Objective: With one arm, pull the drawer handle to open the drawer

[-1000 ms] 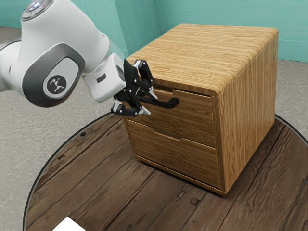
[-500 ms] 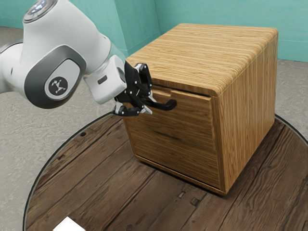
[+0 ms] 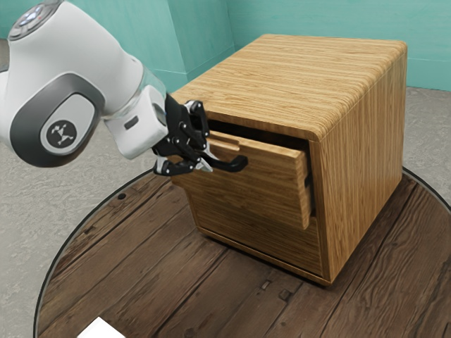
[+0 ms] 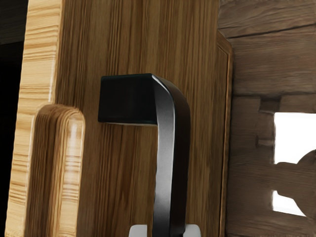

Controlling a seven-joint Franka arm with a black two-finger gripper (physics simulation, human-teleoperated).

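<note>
A light wooden cabinet (image 3: 338, 91) stands on the dark plank table. Its upper drawer (image 3: 268, 179) sticks out of the front by a short way, with a dark gap above it. A black bar handle (image 3: 229, 165) is fixed to the drawer front. My black gripper (image 3: 192, 144) is shut on the handle's end nearest the exterior view's left. In the wrist view the black handle (image 4: 168, 158) runs straight down toward my hand against the drawer front (image 4: 123, 44), and pale fingertips (image 4: 140, 230) show on either side of it.
The round dark wooden table (image 3: 176, 282) has free room in front of the cabinet. A white flat object (image 3: 99, 329) lies at the table's near edge. Teal walls stand behind. The lower drawer front (image 3: 261, 236) sits flush under the pulled one.
My gripper has moved toward the exterior view's left with the handle in it. The upper drawer has slid out of the cabinet, opening a gap at its top and side.
</note>
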